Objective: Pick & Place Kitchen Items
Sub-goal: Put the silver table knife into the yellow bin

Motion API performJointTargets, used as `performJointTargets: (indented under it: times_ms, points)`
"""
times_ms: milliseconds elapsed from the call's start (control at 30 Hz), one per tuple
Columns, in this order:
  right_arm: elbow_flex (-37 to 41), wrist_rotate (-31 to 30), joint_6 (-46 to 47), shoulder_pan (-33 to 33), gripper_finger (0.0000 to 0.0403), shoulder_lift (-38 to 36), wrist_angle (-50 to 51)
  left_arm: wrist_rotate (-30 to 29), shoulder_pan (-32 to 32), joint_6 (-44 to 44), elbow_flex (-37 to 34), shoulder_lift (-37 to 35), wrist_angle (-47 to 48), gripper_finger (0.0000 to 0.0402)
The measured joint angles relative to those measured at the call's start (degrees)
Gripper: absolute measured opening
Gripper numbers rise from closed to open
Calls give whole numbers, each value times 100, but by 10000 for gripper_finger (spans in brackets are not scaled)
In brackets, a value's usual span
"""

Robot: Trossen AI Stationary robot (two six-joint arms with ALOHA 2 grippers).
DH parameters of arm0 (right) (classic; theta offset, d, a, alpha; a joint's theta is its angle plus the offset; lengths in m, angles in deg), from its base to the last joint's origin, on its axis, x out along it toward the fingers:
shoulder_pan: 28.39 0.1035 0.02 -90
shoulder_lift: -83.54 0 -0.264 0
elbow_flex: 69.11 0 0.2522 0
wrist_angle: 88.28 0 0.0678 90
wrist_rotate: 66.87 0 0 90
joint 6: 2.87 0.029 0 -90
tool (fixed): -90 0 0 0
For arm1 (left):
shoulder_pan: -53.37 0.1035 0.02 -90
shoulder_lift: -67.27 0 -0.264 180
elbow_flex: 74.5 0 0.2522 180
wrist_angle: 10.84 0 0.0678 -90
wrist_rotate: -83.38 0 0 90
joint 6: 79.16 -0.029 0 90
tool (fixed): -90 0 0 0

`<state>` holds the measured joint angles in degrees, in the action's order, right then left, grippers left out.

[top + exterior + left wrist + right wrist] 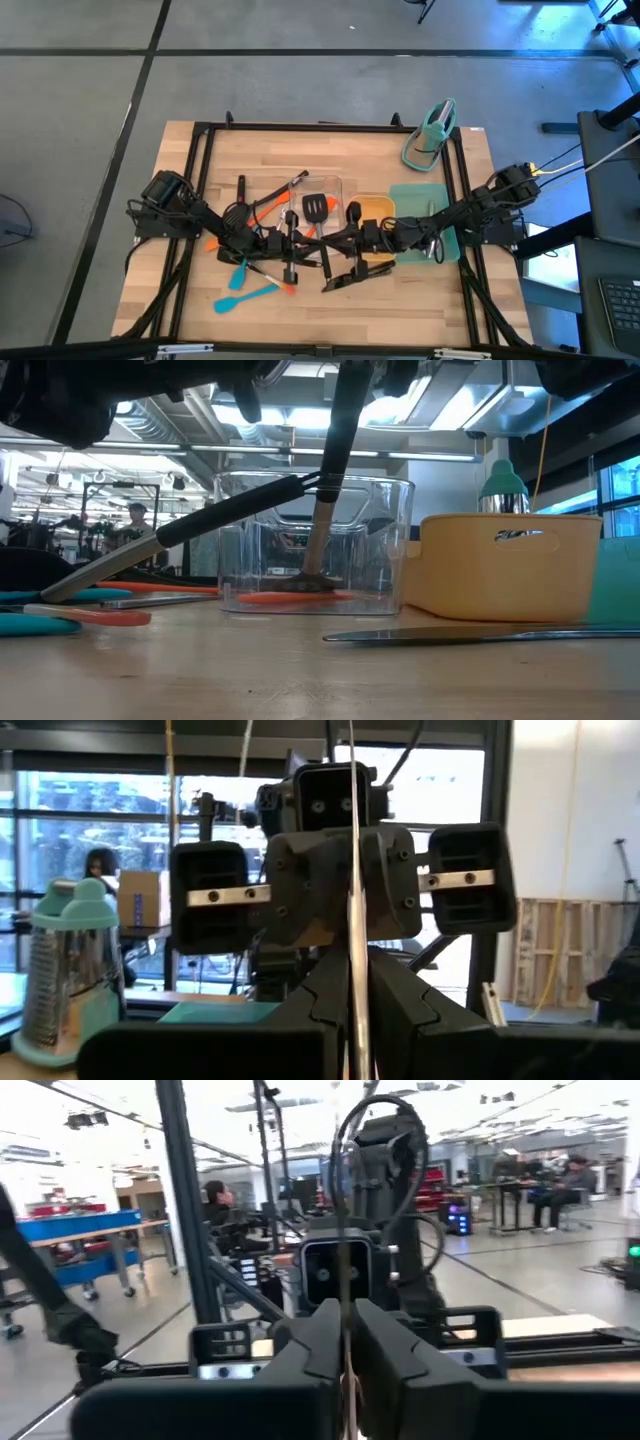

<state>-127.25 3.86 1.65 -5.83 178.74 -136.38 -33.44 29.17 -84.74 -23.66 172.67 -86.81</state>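
Observation:
A thin utensil with a dark handle [336, 450] stands nearly upright over the table's middle. In both wrist views it shows edge-on as a shiny strip [352, 920]. My left gripper [355, 1020] [297, 243] and my right gripper [345, 1370] [338, 240] face each other, level, and both are shut on it. Black-handled tongs [200, 520] lean on the clear tray [400, 540]. Blue spatulas [240, 297] and a flat steel utensil [480, 632] lie around. My left gripper pinches the utensil's flat sides [352, 982] between its two fingers. The fingers come level from the table's left and lie across it. The utensil stands upright in the hold. My right gripper pinches the same strip [345, 1342] between its two fingers, level from the table's right, across it. I cannot tell whether the utensil's lower end [312, 572], by the clear tray, rests on anything.
A yellow tray [375, 215] and a teal tray [425, 215] sit right of the clear tray. A teal-topped grater [432, 135] stands at the far right. A black frame [300, 127] rims the table. The near strip of the tabletop [400, 310] is bare.

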Motion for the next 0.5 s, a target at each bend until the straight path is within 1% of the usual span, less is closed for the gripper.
performJointTargets:
  times_ms: [100, 267, 333, 400, 500]
  points:
    - [-7, -255, 83, 16, 15, 0, 79, -62, 1, 12, 0, 2, 19, 16]
    - [-9, -393, 216, 13, 15, -2, 155, -381, -12, -84, -2, 4, 30, 20]
    - [-11, -620, 245, 39, 15, -26, 267, -437, -6, -153, -2, 7, 70, 35]
    - [-9, -890, 249, 76, 11, -111, 598, -456, -7, -293, -8, 2, 12, 55]
    - [-36, -1291, 180, 149, 8, -331, 1078, -661, -102, -462, -52, -4, 38, 81]
